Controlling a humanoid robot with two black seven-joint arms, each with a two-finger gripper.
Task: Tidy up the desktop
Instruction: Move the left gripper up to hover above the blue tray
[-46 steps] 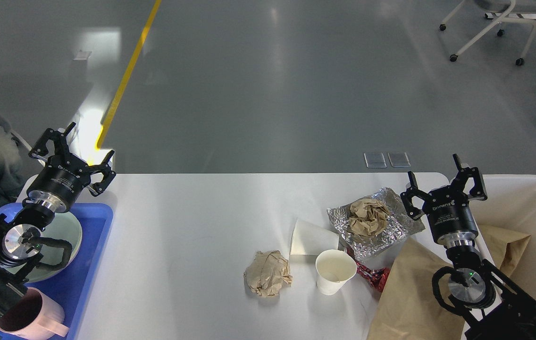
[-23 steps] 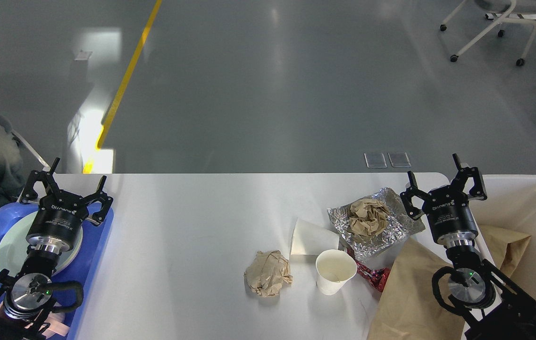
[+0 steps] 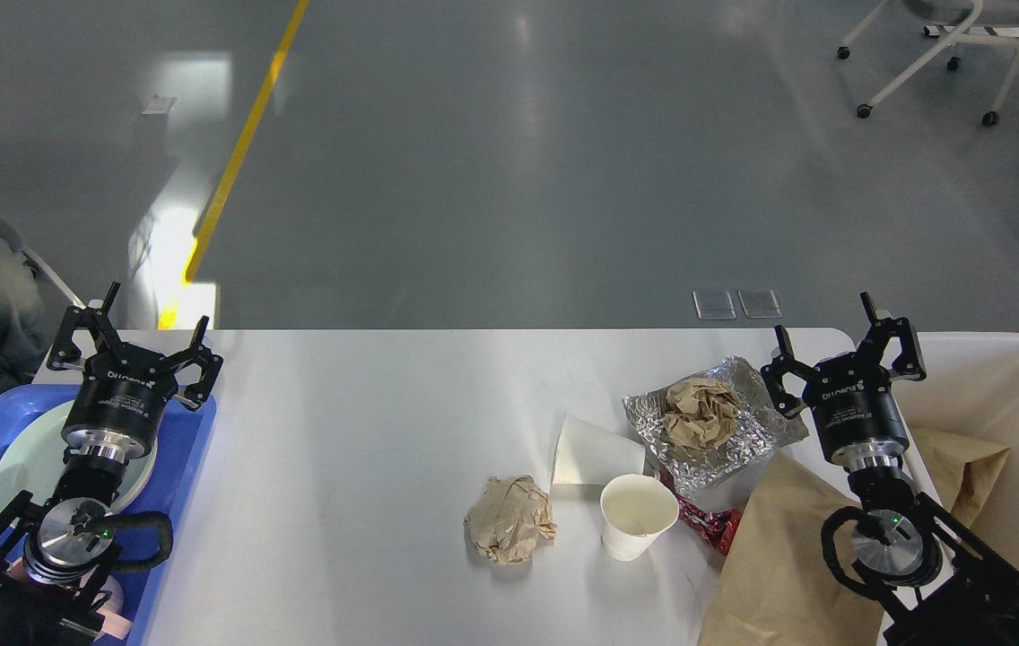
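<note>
**Rubbish spread over right half of white table, both tools empty**

Table (image 3: 366, 502) fills the lower part of the head view, a wide white top with rounded far corners. The left tool (image 3: 140, 336) hangs over its far left corner, fingers spread apart and holding nothing, above the far edge of a blue tray (image 3: 178, 484) that sits at the table's left end. A pale round plate (image 3: 21, 467) lies in that tray, partly hidden by the left arm.

The right tool (image 3: 841, 345) stands near the far right corner, its fingers also spread and empty. Just to its left lies a sheet of silver foil (image 3: 743, 440) with a brown paper wad (image 3: 698, 411) on top. A large brown paper bag (image 3: 779, 556) lies flat beneath the right arm, its far corner reaching the foil. Nearer the middle, a white paper cup (image 3: 637, 516) stands upright, with a folded white paper (image 3: 590, 453) just behind it and a red wrapper (image 3: 714, 528) between cup and bag. A crumpled brown paper ball (image 3: 509, 519) rests to the cup's left, apart from it. A cream bin (image 3: 1012, 431) sits just beyond the right edge, holding more brown paper. The stretch of table between the tray and the paper ball is bare.
</note>
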